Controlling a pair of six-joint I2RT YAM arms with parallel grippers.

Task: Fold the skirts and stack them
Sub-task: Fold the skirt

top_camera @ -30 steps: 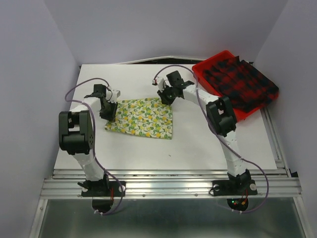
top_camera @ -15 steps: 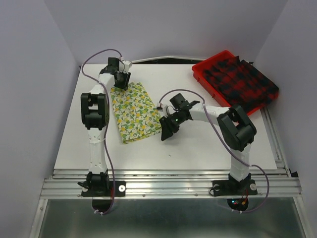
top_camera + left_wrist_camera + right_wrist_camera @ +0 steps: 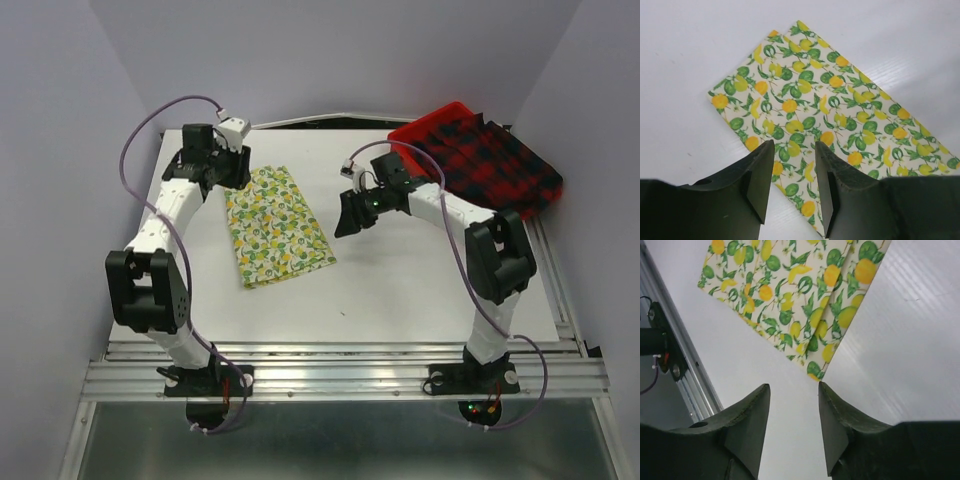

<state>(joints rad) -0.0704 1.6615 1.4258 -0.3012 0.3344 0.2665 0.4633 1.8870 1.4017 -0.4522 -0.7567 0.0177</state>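
Note:
The lemon-print skirt (image 3: 275, 226) lies folded into a narrow strip on the white table, running from back left to front right. It also shows in the left wrist view (image 3: 825, 105) and the right wrist view (image 3: 790, 295). The red-and-black plaid skirt (image 3: 490, 165) lies in and over the red tray (image 3: 420, 133) at the back right. My left gripper (image 3: 232, 172) is open and empty above the strip's far end. My right gripper (image 3: 347, 215) is open and empty, above bare table just right of the strip.
Grey walls close in the table on the left, back and right. An aluminium rail (image 3: 340, 375) runs along the near edge with both arm bases on it. The plaid skirt hangs over the tray's right rim.
Both grippers have let go of the lemon skirt and lifted away. The left arm pulled back to the left; the right gripper moved up and right. Before that the skirt was folded into a strip.

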